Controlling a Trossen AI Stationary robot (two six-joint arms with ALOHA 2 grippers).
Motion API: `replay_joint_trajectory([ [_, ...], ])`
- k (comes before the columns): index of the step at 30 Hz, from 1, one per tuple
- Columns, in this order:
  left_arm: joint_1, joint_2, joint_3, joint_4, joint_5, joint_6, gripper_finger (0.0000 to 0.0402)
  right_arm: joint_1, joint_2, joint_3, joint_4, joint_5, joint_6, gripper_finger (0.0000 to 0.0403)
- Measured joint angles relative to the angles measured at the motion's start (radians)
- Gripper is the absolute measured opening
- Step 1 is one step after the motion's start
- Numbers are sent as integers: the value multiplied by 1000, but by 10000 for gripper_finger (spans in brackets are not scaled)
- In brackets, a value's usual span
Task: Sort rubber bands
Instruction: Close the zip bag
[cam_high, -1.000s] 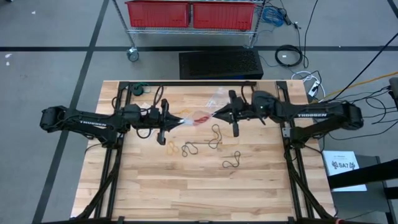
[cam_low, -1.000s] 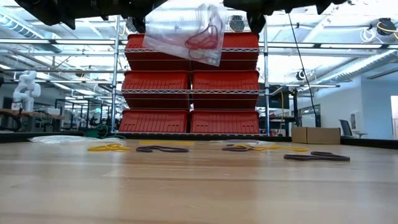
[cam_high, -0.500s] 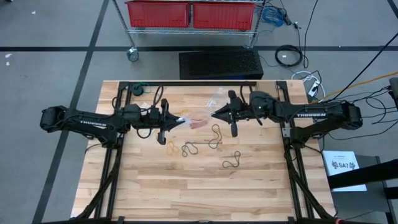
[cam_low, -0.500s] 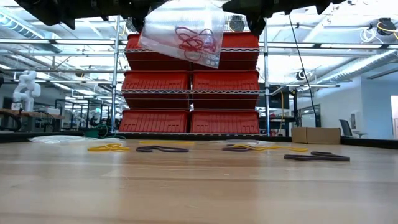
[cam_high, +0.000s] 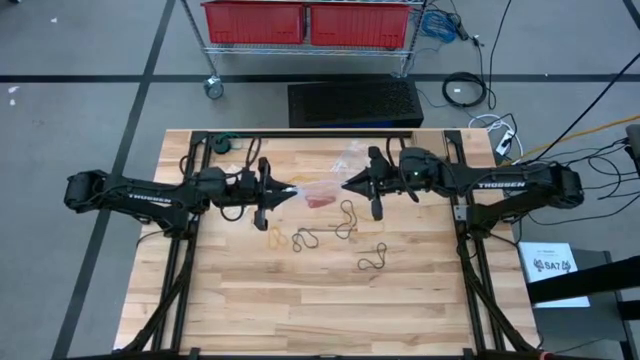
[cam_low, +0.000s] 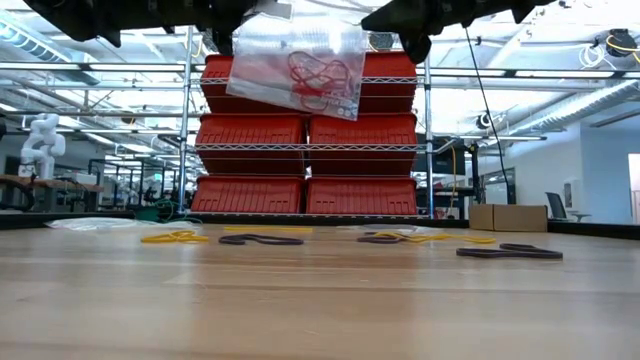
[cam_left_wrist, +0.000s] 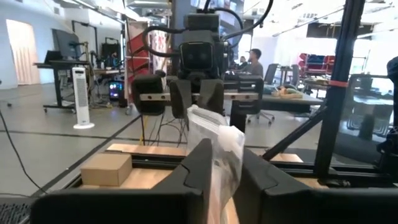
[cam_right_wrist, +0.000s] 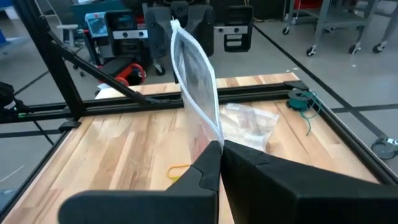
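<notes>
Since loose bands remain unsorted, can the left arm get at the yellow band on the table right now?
Probably not yet. The left end effector is shut on the clear bag of red bands, shared with the right end effector, high above the table. The yellow band lies uncovered below, but that arm must release first.

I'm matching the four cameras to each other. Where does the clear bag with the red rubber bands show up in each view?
High view: the clear bag hangs mid-table between the left gripper and right gripper.
Low view: bag at top centre, above the table.
Left wrist view: bag rises between that arm's fingers.
Right wrist view: bag edge-on, running up from that arm's fingers.
Shared landmark: the wooden table.
</notes>
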Motion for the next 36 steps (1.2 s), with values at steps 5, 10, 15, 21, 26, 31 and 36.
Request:
replay_joint_trajectory([
  [5,0,0,0,-8,0,2,7,0,-17,0,-5,22,0,0],
  [10,0,1,0,-10,0,6,4,0,-36,0,-44,22,28,4],
  [15,0,1,0,-46,0,24,3,0,-87,0,-81,50,21,50],
  [21,0,1,0,-87,0,25,2,-1,-116,0,-19,72,-5,126],
  [26,0,1,0,-123,0,34,1,0,-6,18,71,52,-8,135],
  [31,0,1,-1,-150,-1,50,1,12,166,179,-4,42,-55,127],
  [36,1,0,-1,-178,-25,52,1,38,343,395,-188,41,-125,130],
])
